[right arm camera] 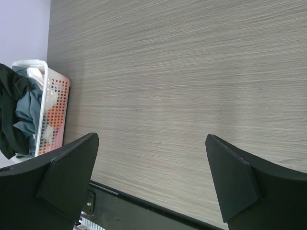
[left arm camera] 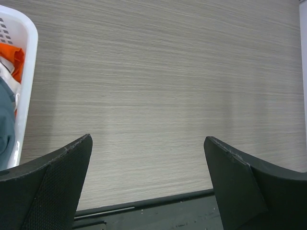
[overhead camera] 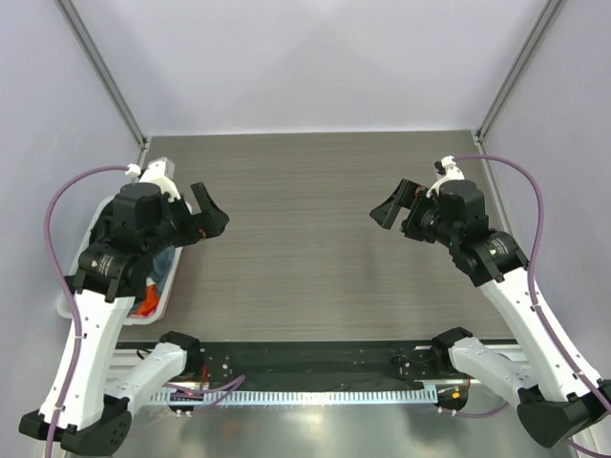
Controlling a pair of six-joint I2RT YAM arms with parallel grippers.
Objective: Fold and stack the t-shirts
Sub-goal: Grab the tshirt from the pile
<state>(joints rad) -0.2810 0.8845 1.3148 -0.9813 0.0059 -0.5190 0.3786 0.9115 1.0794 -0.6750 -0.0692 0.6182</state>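
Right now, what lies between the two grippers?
Only bare wood-grain tabletop lies between the left gripper and the right gripper. The top external view shows the whole stretch.

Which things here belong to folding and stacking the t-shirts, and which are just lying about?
For the job:
- orange t-shirt, blue-grey t-shirt and black t-shirt, all piled in the basket
- left pincer and right pincer, both open above the table

Just there:
- white basket, which only holds the shirts
- table
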